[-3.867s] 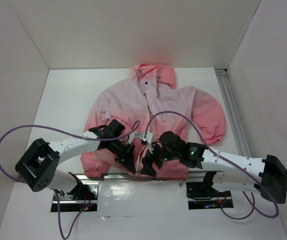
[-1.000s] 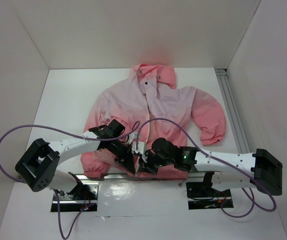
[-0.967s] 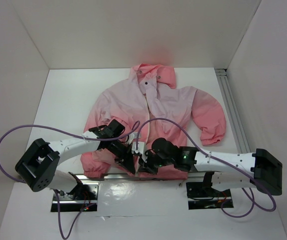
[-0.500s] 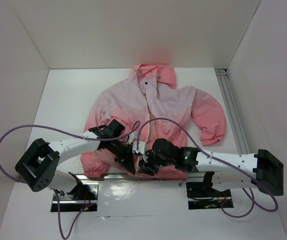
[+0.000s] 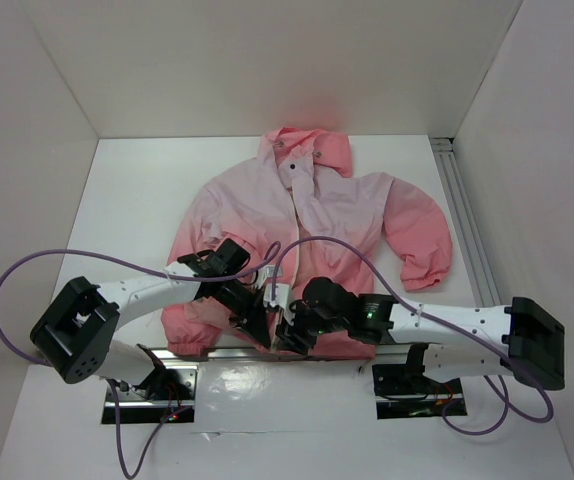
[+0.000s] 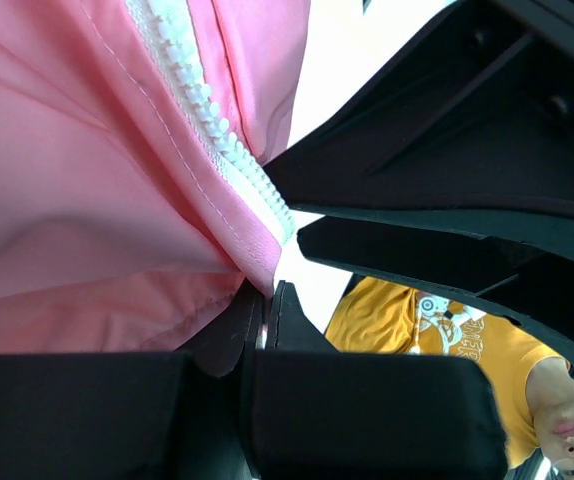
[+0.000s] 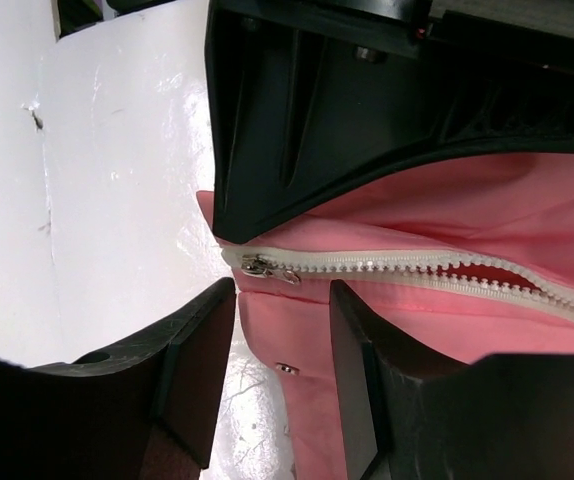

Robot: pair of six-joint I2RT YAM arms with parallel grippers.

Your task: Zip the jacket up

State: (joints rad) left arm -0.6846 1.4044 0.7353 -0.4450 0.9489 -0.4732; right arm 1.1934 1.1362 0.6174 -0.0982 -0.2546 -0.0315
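Observation:
The pink hooded jacket (image 5: 307,215) lies flat on the table, hood at the far end, hem at the near edge. My left gripper (image 5: 259,333) is shut on the hem corner (image 6: 252,265) beside the white zipper teeth (image 6: 207,105). My right gripper (image 5: 289,337) is open just right of it, its fingers (image 7: 192,375) straddling the hem below the metal zipper slider (image 7: 262,266). The slider sits at the bottom end of the white zipper (image 7: 417,265); the teeth gape apart further up. A small snap button (image 7: 286,368) lies between my right fingers.
White walls enclose the table on three sides. A metal rail (image 5: 464,220) runs along the right edge. The arm bases and purple cables (image 5: 27,270) sit at the near edge. The left gripper's black body (image 7: 367,110) fills the top of the right wrist view.
The right arm has swung left from about four seconds ago, bringing its gripper against the left gripper at the hem. The left arm has held still.

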